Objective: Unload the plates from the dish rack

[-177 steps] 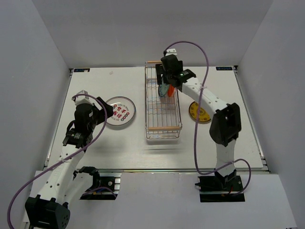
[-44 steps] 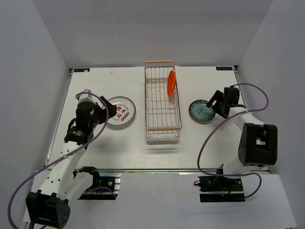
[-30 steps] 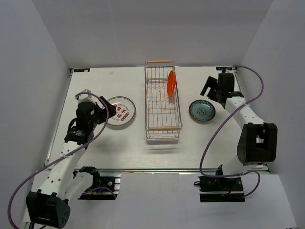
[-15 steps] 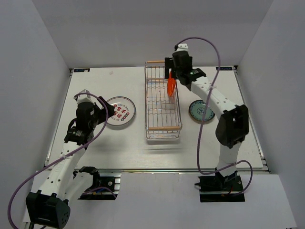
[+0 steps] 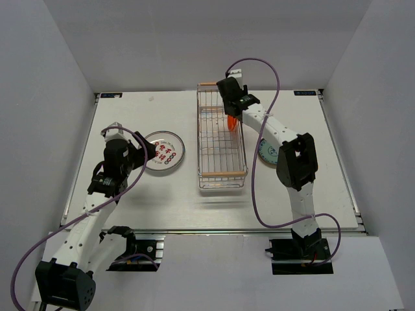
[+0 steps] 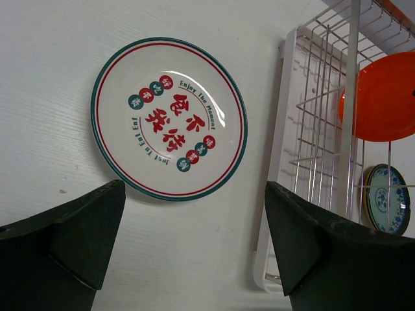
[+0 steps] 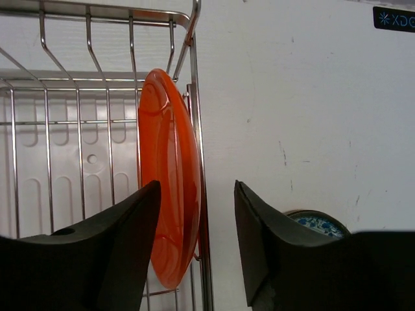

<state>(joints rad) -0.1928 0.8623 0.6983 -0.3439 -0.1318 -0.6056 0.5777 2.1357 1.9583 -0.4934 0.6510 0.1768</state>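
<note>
The dish rack [image 5: 222, 139] stands mid-table with one orange-red plate [image 5: 233, 121] upright near its far right side. My right gripper [image 5: 231, 107] hangs open above that plate. In the right wrist view the orange plate [image 7: 170, 175] stands on edge against the rack's side rail [image 7: 196, 97], with the right gripper [image 7: 198, 240] open and its jaws either side of the plate's rim, not touching it. A teal plate [image 5: 264, 150] lies flat right of the rack. A white plate with red marks [image 5: 163, 153] lies left of the rack. My left gripper [image 6: 194, 249] is open and empty just short of it.
The left wrist view shows the white plate [image 6: 170, 118], the rack's corner [image 6: 318, 149], the orange plate [image 6: 382, 97] and the teal plate [image 6: 387, 207] beyond. White walls enclose the table on three sides. The yellow plate's edge shows under the teal plate; the plain white plate does not show.
My right arm has left the teal plate on the table, swung left to the rack's far end and come over the orange plate. The left arm has stayed put.
</note>
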